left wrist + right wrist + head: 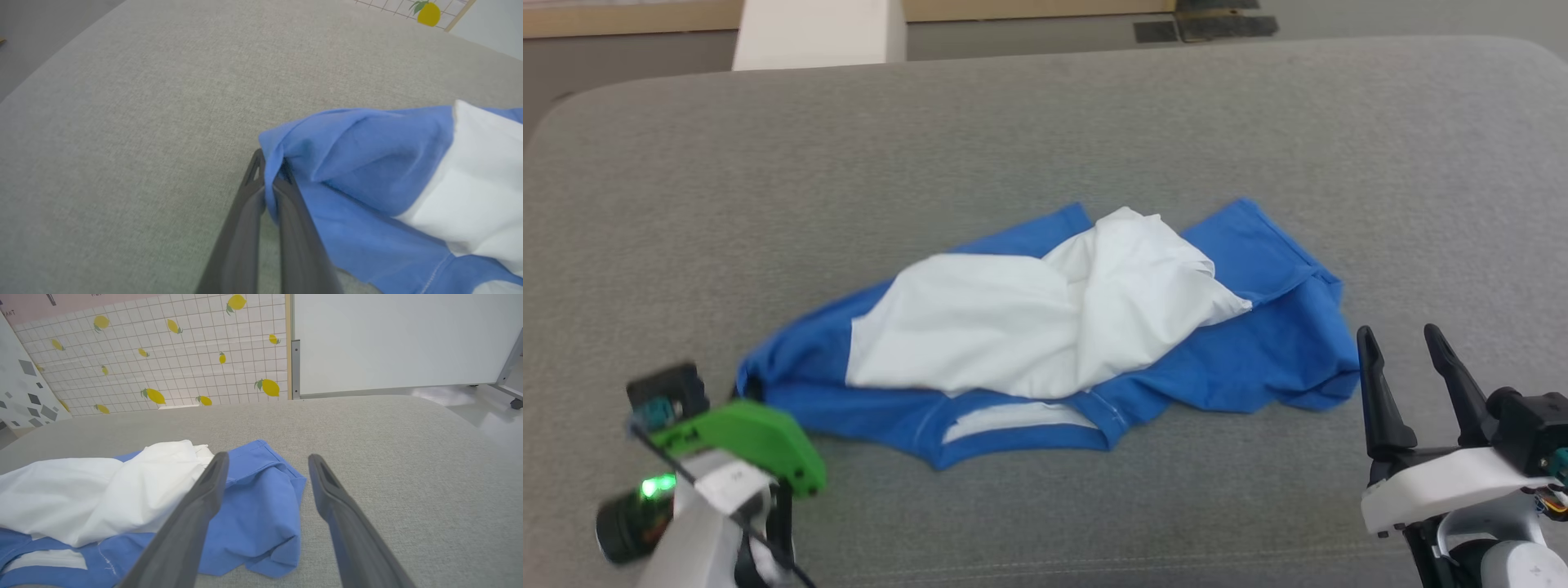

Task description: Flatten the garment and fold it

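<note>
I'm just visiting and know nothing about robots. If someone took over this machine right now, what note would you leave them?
Left end effector: shut, pinching the blue edge at the shirt's left end.
Right end effector: open, beside the shirt's right end, holding nothing.
Shirt: crumpled on the grey cushion, white body bunched over blue sleeves.
Done: one grip taken. Left: grip the other end, pull flat, then fold.
</note>
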